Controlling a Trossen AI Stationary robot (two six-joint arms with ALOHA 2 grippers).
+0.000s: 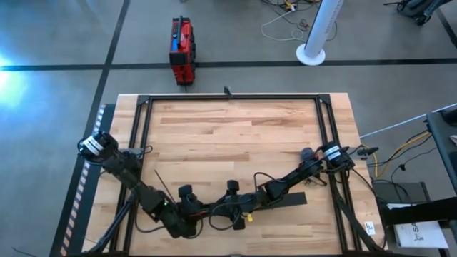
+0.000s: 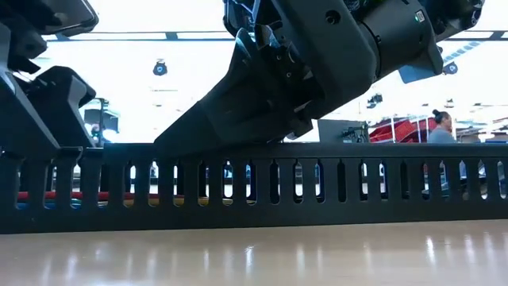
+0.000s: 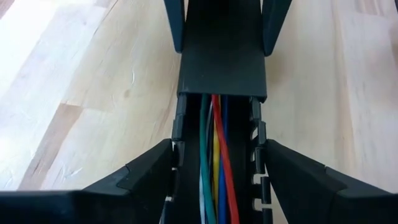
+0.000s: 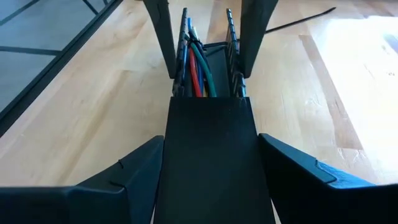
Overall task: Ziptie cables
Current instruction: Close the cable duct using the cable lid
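Showing cables (image 3: 214, 168) inside duct (image 3: 221, 59), wrist views only

Cables (image 3: 216, 168): thin flexible wires in red, green, blue, yellow and white, lying side by side lengthwise inside a black slotted channel (image 3: 256, 134) that is resting on the wooden counter (image 3: 81, 93); one stretch is running under the channel's flat cover (image 3: 222, 59), the loose ends (image 4: 198, 59) showing beyond it.

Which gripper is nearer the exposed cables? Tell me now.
Left. The left gripper straddles the slotted duct right where the cables lie bare; the right gripper straddles the flat black cover farther along, with the cables showing beyond it.
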